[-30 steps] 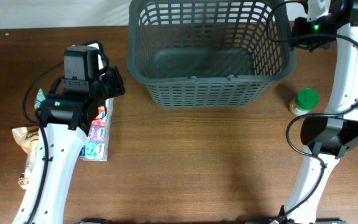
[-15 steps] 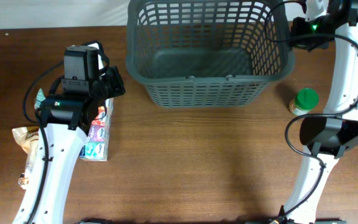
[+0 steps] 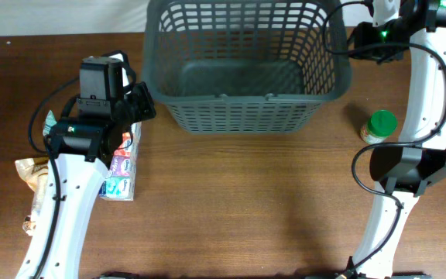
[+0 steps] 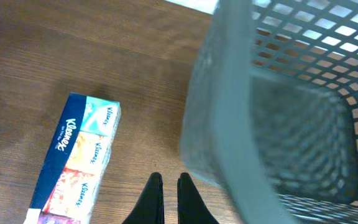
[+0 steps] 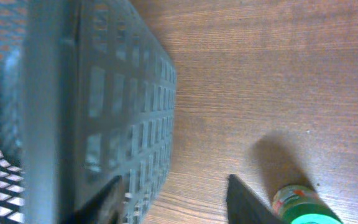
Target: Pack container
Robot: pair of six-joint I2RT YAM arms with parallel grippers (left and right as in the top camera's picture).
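Left gripper (image 4: 169, 202) has its fingers pressed together with nothing between them, hanging over the table (image 3: 246, 209) just left of the basket (image 3: 242, 116), near its front-left corner. Further left of the basket a Kleenex pack (image 4: 73, 168) lies flat, and past that there's a crinkly snack bag (image 3: 31, 172), partly under the arm. The basket itself sits upright at the far edge of the table, roughly mid-width, with its floor showing. Right gripper (image 5: 176, 186) is at the basket's right side with its fingers spread apart, one right up against the lattice wall (can't tell if it touches), the other out over the wood. Right of the basket and clear of it stands a green-capped bottle (image 3: 380, 126).
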